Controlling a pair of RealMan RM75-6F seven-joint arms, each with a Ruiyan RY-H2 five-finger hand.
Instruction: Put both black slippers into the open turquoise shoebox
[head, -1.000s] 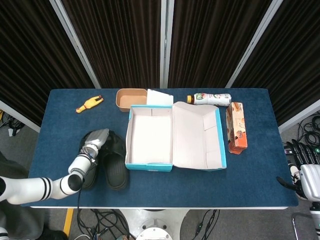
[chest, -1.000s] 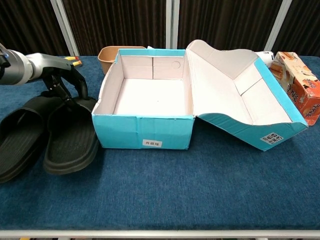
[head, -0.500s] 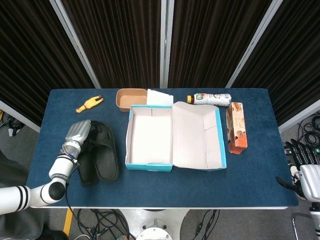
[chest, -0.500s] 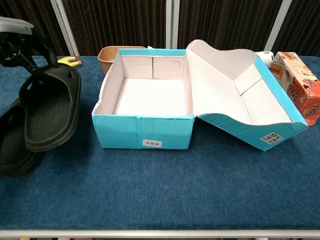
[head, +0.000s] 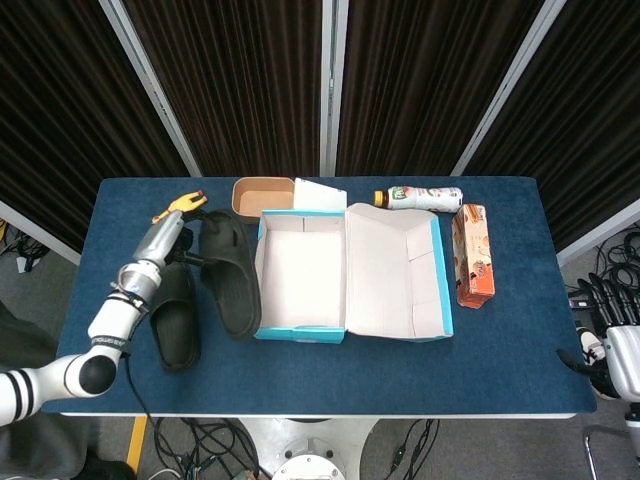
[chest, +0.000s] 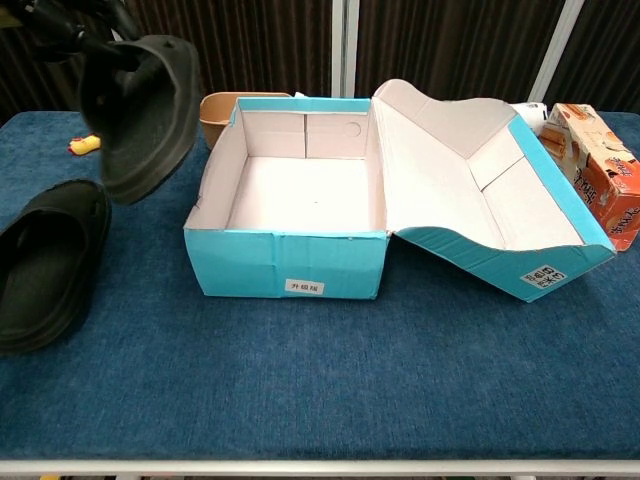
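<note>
left hand (head: 165, 238) grips one black slipper (chest: 140, 115) by its far end and holds it clear of the blue surface (chest: 320, 380), tilted, heel end hanging down, just left of the open turquoise shoebox (chest: 288, 265). from the head view this raised slipper sits close against the box's left wall, outside it. the second black slipper (chest: 45, 265) lies flat on the surface, left of the raised one and nearer the front edge, apart from the box. box interior shows bare pale card; its lid (head: 395, 270) is folded open to the right.

right hand (head: 615, 350) shows only at the right edge of the head view, off the surface, fingers apart, holding nothing.

far side of the surface: yellow rubber chicken (head: 178, 206) just beyond the left hand, brown bowl (head: 258, 197), white card (head: 320, 194), bottle (head: 420, 197) lying on its side. orange carton (head: 473, 254) lies right of the lid.
</note>
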